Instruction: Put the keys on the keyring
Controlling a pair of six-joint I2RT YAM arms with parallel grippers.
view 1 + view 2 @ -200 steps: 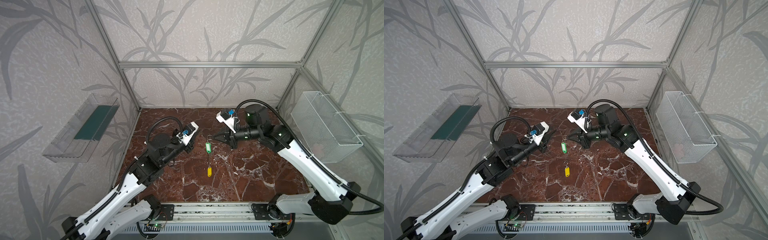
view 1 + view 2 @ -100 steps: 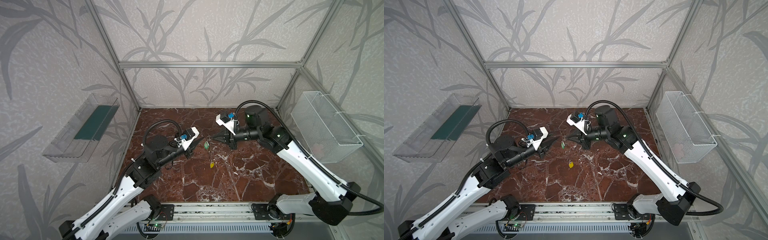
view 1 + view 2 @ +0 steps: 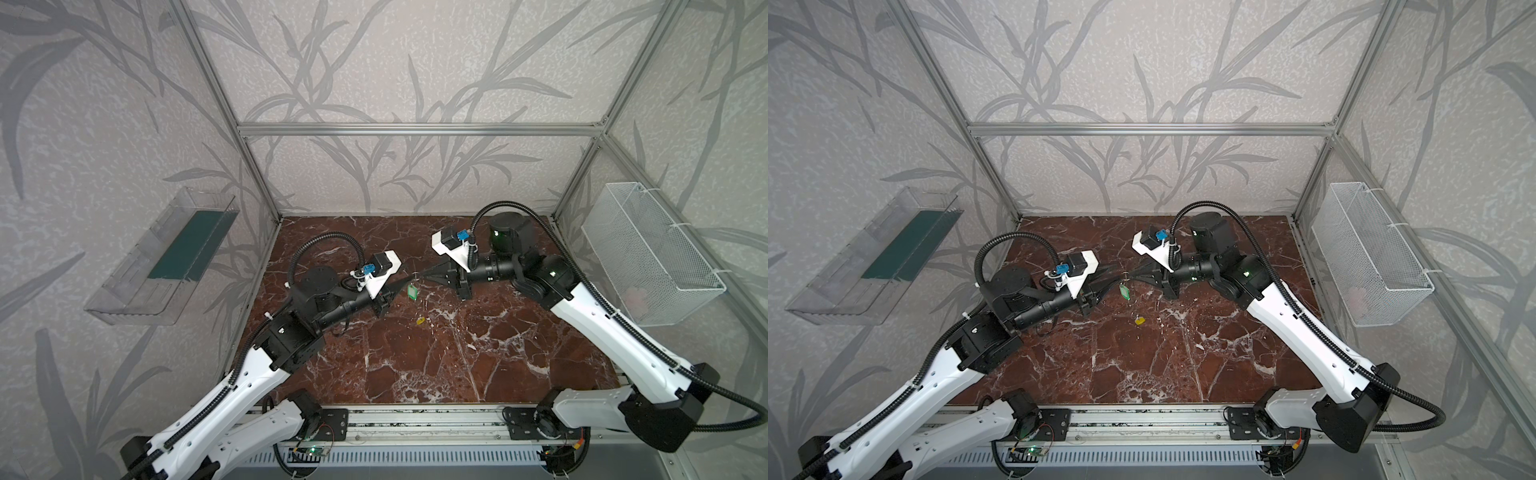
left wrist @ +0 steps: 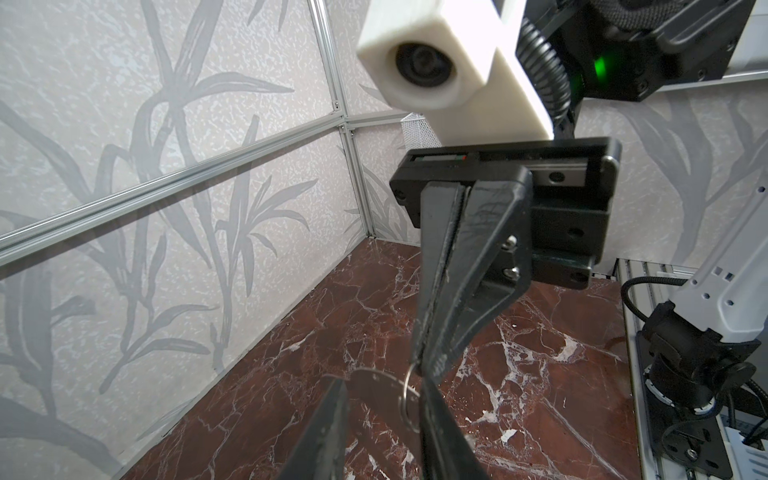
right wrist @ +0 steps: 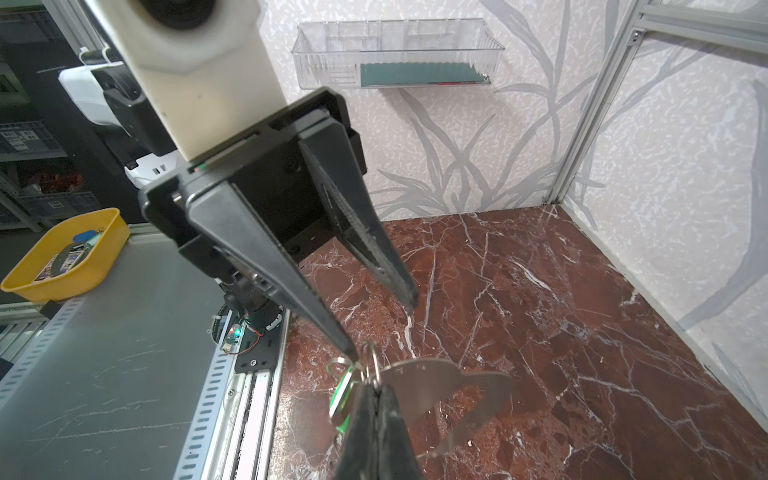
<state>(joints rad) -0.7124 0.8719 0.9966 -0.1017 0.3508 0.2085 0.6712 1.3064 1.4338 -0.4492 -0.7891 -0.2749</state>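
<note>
Since 1 s back: left arm has swung in toward the right one and its jaws have spread. The yellow-tag key point(image 3: 420, 320) no longer dangles long below the green one; it now shows as a short blob, still hanging lower

L→R:
- left gripper point(image 5: 382, 332): released, fingers spread, nothing clamped betw. them. One fingertip point(image 5: 347, 347) sits right at the split rings by the keyring's edge; touching or just short, cannot tell
- green-tag key point(image 3: 412, 291): hangs at the pinched end of the keyring, by its ring as far as we can judge. Tag long axis points down, slightly tilted, edge-on to the right wrist cam
- keyring point(image 5: 436, 376): held in the air betw. the two grippers, well above the marble table point(image 3: 415, 374). Too thin to read in both top views. From the wrist views we judge it near level, long axis running out from the pinch toward the back wall, i.e. across the line of the two arms
- yellow-tag key: hanging in the air below the green-tag key, swinging
- right gripper point(image 4: 420, 362): clenched on the keyring's edge, next to the rings

Progress, our est.: green key on, approx. half done. Left to do: thread the yellow key on
</note>
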